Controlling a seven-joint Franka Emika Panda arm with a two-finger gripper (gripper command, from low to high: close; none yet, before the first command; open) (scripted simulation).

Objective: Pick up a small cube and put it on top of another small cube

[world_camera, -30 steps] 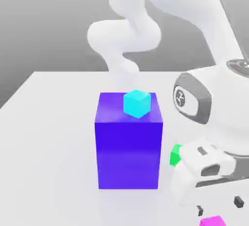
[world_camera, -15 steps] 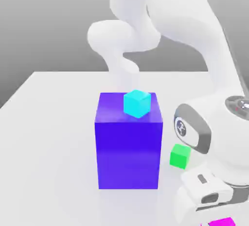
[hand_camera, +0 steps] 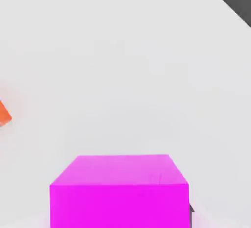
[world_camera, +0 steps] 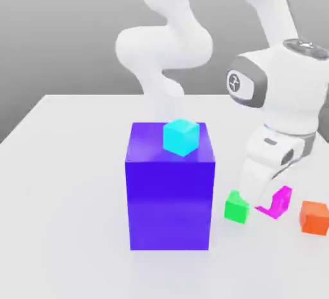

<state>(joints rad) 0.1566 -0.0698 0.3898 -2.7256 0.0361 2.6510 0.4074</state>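
magenta small cube (world_camera: 280, 202) hung tilted in the jaws of the gripper (world_camera: 277, 205), which were closed on it, clear of the white desk (world_camera: 64, 182) near its right edge in the exterior view. half a second earlier the hand sat low at the desk's front edge; now it had risen and swung back, so the pick looked done and the placing remained. the green cube (world_camera: 236, 208) lay just beside it, the orange cube (world_camera: 314, 217) on the other side, both likely targets. the tall blue block (world_camera: 170, 188), cyan cube (world_camera: 180, 137) on top, left open room toward the front.
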